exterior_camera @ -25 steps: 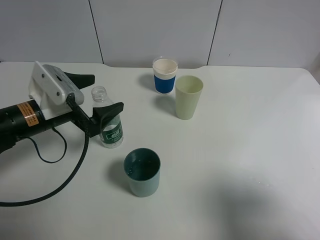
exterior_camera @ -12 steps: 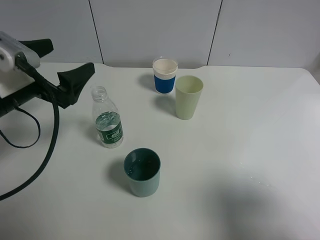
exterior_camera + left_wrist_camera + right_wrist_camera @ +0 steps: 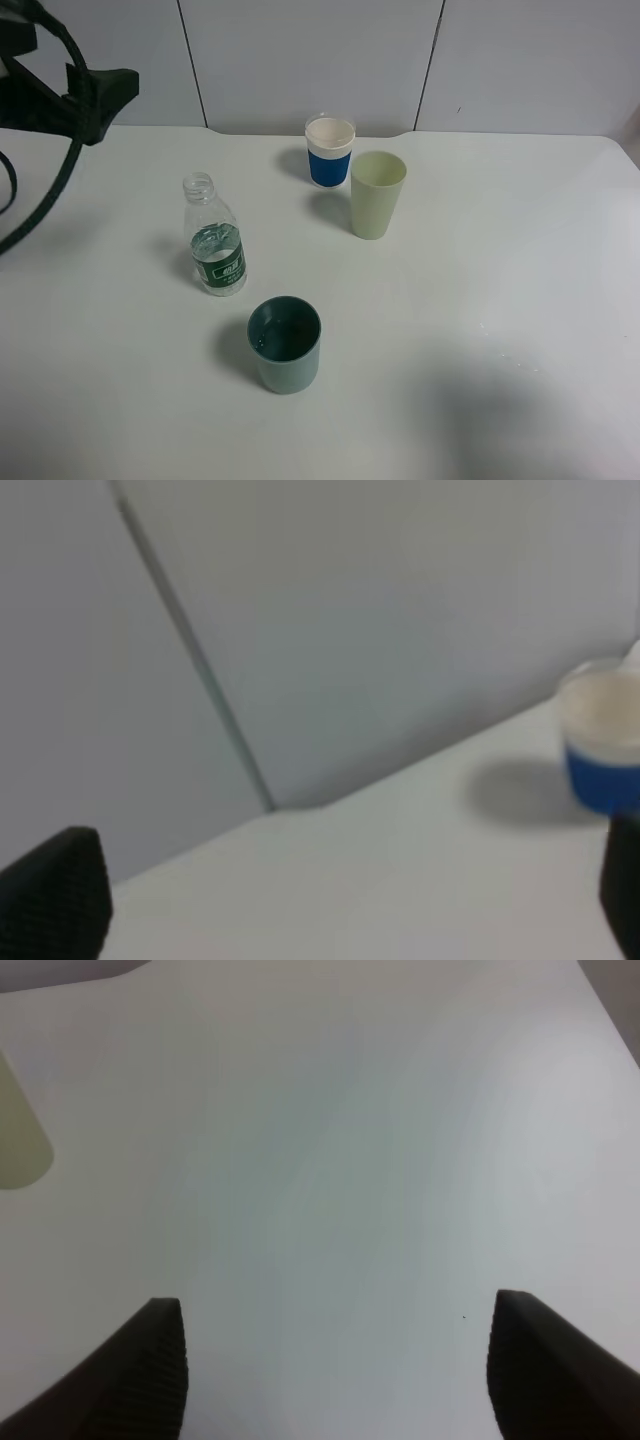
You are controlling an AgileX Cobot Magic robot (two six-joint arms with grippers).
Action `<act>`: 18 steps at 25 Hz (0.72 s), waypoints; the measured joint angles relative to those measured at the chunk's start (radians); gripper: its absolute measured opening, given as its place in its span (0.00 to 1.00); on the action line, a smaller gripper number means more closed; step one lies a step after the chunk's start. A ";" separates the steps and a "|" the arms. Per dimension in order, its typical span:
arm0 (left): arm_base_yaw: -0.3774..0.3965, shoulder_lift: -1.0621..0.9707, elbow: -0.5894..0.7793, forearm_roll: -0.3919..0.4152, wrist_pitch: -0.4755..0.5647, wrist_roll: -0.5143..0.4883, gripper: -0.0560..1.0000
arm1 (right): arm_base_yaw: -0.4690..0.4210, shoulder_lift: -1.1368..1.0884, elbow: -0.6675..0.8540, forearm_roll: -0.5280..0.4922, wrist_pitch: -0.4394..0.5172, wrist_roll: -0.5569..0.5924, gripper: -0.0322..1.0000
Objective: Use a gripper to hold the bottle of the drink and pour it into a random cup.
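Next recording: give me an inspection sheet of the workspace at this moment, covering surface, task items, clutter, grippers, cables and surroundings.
Surface: white table, bare and dry-looking where visible.
Job's things: bottle upright, uncapped, partly filled, untouched; dark teal cup upright in front of it, apart from it.
Clutter: pale yellow-green cup and blue-and-white cup, both upright near the back edge.
Grippers: left gripper open, raised at the table's far left corner, holding nothing; right gripper open over bare table, holding nothing.
Cables: black cable hangs from the left arm over the table's left edge.
Surroundings: plain grey wall panels; nothing else seen.
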State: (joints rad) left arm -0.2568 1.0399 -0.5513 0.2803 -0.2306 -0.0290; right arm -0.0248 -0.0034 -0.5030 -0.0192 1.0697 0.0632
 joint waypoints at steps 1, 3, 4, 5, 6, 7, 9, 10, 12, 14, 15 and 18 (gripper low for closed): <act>0.000 -0.017 -0.026 -0.002 0.051 0.000 0.99 | 0.000 0.000 0.000 0.000 0.000 0.000 0.65; 0.000 -0.050 -0.067 -0.012 0.152 0.000 0.99 | 0.000 0.000 0.000 0.000 0.000 0.000 0.65; 0.000 -0.068 -0.084 -0.014 0.187 0.000 0.99 | 0.000 0.000 0.000 0.000 0.000 0.000 0.65; 0.000 -0.088 -0.095 -0.017 0.221 0.000 0.99 | 0.000 0.000 0.000 0.000 0.000 0.000 0.65; 0.000 -0.109 -0.104 -0.021 0.248 0.000 0.99 | 0.000 0.000 0.000 0.000 0.000 0.000 0.65; 0.000 -0.129 -0.106 -0.031 0.266 0.000 0.99 | 0.000 0.000 0.000 0.000 0.000 0.000 0.65; 0.000 -0.178 -0.108 -0.065 0.288 0.012 0.99 | 0.000 0.000 0.000 0.000 0.000 0.000 0.65; 0.000 -0.198 -0.109 -0.089 0.300 0.019 0.99 | 0.000 0.000 0.000 0.000 0.000 0.000 0.65; 0.000 -0.245 -0.113 -0.134 0.329 0.041 0.99 | 0.000 0.000 0.000 0.000 0.000 0.000 0.65; 0.000 -0.290 -0.113 -0.162 0.379 0.053 0.99 | 0.000 0.000 0.000 0.000 0.000 0.000 0.65; 0.000 -0.315 -0.113 -0.165 0.407 0.055 0.99 | 0.000 0.000 0.000 0.000 0.000 0.000 0.65; 0.000 -0.381 -0.113 -0.160 0.524 0.057 0.99 | 0.000 0.000 0.000 0.000 0.000 0.000 0.65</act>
State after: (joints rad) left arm -0.2568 0.6588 -0.6639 0.1199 0.2938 0.0275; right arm -0.0248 -0.0034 -0.5030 -0.0192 1.0697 0.0632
